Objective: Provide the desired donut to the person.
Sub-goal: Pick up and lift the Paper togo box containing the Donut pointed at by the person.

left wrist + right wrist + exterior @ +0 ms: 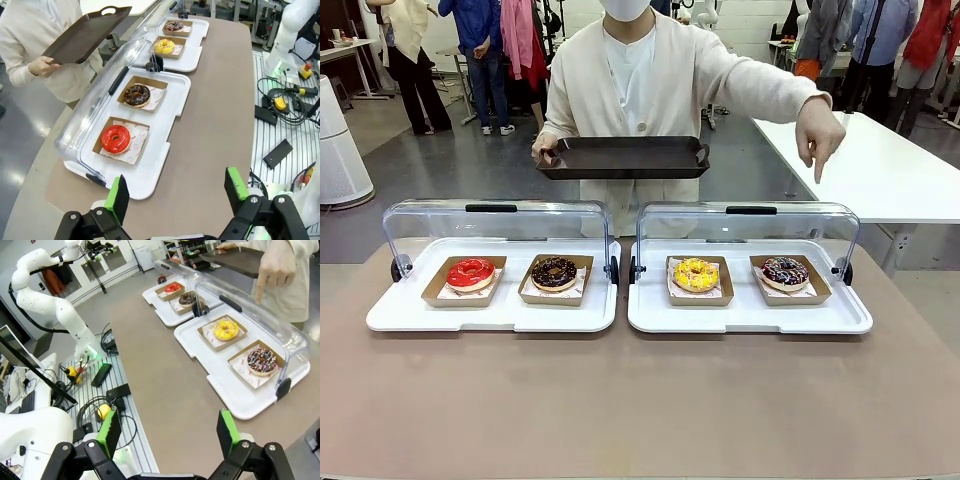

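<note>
The person (pixel 650 80) stands at the far side, holding a dark tray (pixel 625 157) in one hand. Their other hand (pixel 820 130) points a finger down over the sprinkled chocolate donut (pixel 785 271) at the far right. A yellow donut (pixel 696 273), a chocolate donut (pixel 554 272) and a red donut (pixel 470 272) sit to its left, each in a brown paper boat. My left gripper (pixel 175 197) hangs open over the table's near edge, short of the red donut (pixel 116 139). My right gripper (pixel 167 432) is open too, well back from the sprinkled donut (pixel 262 361).
The donuts lie in pairs on two white trays (pixel 410 318) (pixel 750 318) with clear lids (pixel 495 225) tipped back toward the person. Bare brown tabletop (pixel 640 400) lies in front of them. Cables and boxes (pixel 280 105) sit on the rack beside the table.
</note>
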You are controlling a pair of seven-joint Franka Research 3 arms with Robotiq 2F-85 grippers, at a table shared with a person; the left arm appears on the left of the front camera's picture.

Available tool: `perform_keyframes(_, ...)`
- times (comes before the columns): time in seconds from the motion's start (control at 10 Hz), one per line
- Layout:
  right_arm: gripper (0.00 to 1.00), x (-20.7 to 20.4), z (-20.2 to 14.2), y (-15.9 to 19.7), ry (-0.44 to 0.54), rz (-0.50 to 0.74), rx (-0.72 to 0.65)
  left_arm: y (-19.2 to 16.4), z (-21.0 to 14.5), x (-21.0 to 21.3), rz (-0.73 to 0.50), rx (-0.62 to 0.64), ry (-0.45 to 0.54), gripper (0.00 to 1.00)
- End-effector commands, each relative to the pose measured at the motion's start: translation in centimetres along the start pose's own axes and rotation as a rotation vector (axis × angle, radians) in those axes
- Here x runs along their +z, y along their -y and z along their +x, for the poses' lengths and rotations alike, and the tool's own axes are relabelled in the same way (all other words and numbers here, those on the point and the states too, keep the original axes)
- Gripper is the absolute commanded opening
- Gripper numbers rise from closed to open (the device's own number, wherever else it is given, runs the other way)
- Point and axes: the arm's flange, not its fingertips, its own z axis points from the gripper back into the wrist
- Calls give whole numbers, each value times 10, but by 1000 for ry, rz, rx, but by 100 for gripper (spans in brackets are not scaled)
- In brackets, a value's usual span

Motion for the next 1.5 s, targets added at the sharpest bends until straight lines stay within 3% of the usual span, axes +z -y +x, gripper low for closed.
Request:
perform_keyframes(0.0,100,1,0,1,8,-1,2,-1,0,0,2,-8,14,100)
perform_keyframes(1.4,100,1,0,1,8,-1,2,-1,0,0,2,-8,14,100)
